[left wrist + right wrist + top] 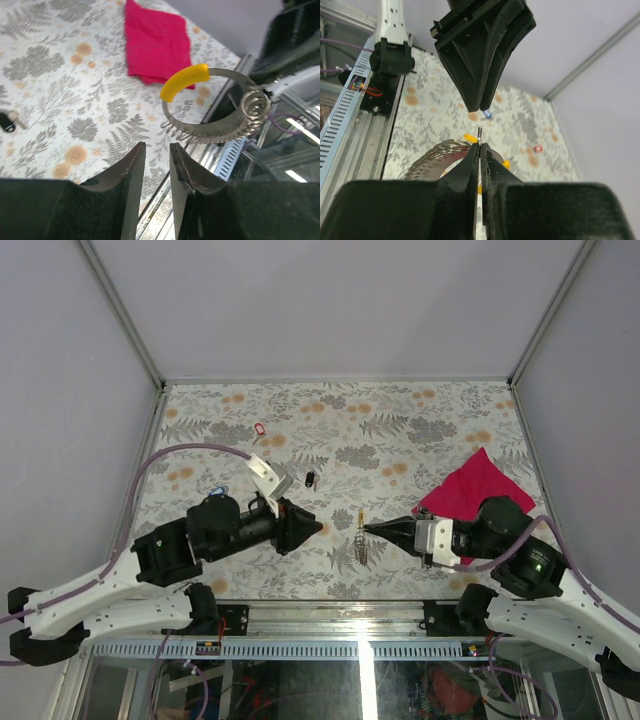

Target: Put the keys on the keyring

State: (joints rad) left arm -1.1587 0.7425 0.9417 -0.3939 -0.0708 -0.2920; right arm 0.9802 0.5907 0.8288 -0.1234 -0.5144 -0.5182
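My right gripper (372, 529) is shut on the keyring (361, 540) and holds it high above the table, edge-on, with its yellow piece (360, 515) on top. In the left wrist view the keyring (210, 134) shows as a grey loop with a yellow piece (184, 81) and a coil of small rings (255, 107). My left gripper (312, 527) faces it a short way off, its jaws slightly apart and empty (157, 150). A black key (310, 479), a red key (260, 428) and a blue key (217, 491) lie on the table.
A magenta cloth (468, 490) lies at the right, partly under my right arm. The floral table (400, 440) ends at a metal rail (330, 608) along its near edge. Grey walls stand at the back and sides.
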